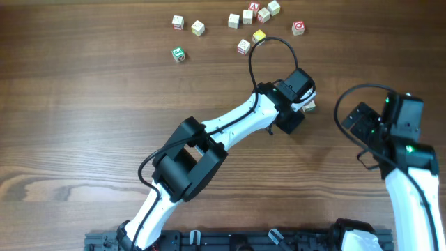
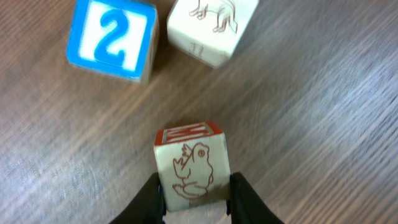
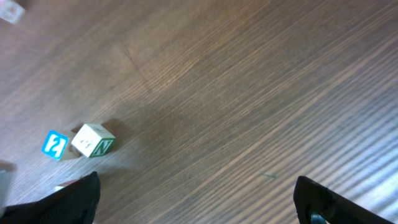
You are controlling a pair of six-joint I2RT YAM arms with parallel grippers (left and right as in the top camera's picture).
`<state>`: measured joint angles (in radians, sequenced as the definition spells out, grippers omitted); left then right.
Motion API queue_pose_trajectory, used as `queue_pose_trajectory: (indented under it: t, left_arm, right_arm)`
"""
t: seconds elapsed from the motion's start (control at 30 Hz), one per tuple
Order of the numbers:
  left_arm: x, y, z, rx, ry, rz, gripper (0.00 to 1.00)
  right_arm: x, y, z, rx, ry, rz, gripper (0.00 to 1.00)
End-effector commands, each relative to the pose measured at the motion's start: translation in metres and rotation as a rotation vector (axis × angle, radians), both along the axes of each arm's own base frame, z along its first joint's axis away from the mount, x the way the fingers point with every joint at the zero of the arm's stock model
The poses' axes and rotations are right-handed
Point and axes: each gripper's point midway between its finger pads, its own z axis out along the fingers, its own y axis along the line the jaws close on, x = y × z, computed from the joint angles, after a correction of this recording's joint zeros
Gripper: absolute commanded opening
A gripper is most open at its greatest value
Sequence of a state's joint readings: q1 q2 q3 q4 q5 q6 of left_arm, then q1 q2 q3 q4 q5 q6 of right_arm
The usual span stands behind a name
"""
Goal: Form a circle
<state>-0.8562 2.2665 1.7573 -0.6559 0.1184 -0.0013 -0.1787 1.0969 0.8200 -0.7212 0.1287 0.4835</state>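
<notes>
White-shelled, black-jointed left arm [image 1: 230, 125]: stretched out over the surface [image 1: 83, 125], elbow bent, wrist turned down. Left pincer [image 2: 194, 196]: closed on one cube, a dark finger pressed against each side face.

Right arm [image 1: 411, 181]: folded back, well apart from the left pincer and off to its right. Right pincer [image 3: 196, 190]: jaws wide open, nothing between them, hanging above bare wood.

Cubes at the left pincer, three:
- frog cube [image 2: 191, 165], pale wood, brown line drawing of a frog on the face towards the camera, red printed top, held between the fingers and standing square on the surface;
- blue cube [image 2: 112, 38], white face with a bright blue border and a blue numeral 2, ahead of the fingertips and to the left, apart from the frog cube;
- pale cube [image 2: 214, 25], cream faces with a brown outline drawing, rounded edges, ahead of the fingertips, just beside the blue cube.

These three make a loose group; no ring is formed.

Loose cubes [image 1: 243, 46], eleven counted from overhead: small, pale wood with red, green or yellow faces, scattered well beyond the left pincer, mostly to its left.

Surface: brown wood-grain, smooth, matt.
</notes>
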Motion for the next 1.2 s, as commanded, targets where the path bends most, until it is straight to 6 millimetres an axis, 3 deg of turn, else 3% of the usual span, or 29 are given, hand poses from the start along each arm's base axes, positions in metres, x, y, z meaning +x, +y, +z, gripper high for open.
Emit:
queue_pose_trajectory:
  t: [0.0,0.2,0.43,0.6,0.83,0.93,1.07,1.17]
  left_arm:
    - [0.002,-0.006,-0.008,-0.022,-0.002,0.0,0.25]
    - [0.005,-0.007,-0.007,-0.032,-0.011,0.003,0.27]
    - [0.005,-0.007,-0.008,-0.031,-0.009,0.003,0.32]
    - [0.005,-0.007,-0.009,-0.03,-0.008,0.003,0.43]
    - [0.005,-0.007,-0.009,-0.029,-0.011,0.003,0.47]
    - [0.016,0.003,-0.007,0.011,-0.057,0.038,0.49]
    - [0.023,0.016,0.013,0.023,-0.077,0.066,0.51]
    - [0.029,0.022,0.042,-0.008,-0.104,0.082,0.54]
  right_arm:
    - [0.013,0.005,-0.015,0.058,0.026,0.009,1.0]
    - [0.022,0.005,-0.033,0.071,0.063,0.012,1.0]
    - [0.025,0.004,-0.032,0.069,0.052,0.012,1.0]
    - [0.025,0.004,-0.032,0.069,0.052,0.012,1.0]
    - [0.025,0.003,-0.032,0.07,0.052,0.008,1.0]
    - [0.023,0.0,-0.032,0.095,0.049,-0.003,1.0]
    - [0.023,-0.001,-0.032,0.183,0.029,-0.01,1.0]
    - [0.025,0.003,-0.03,0.252,0.005,0.0,1.0]
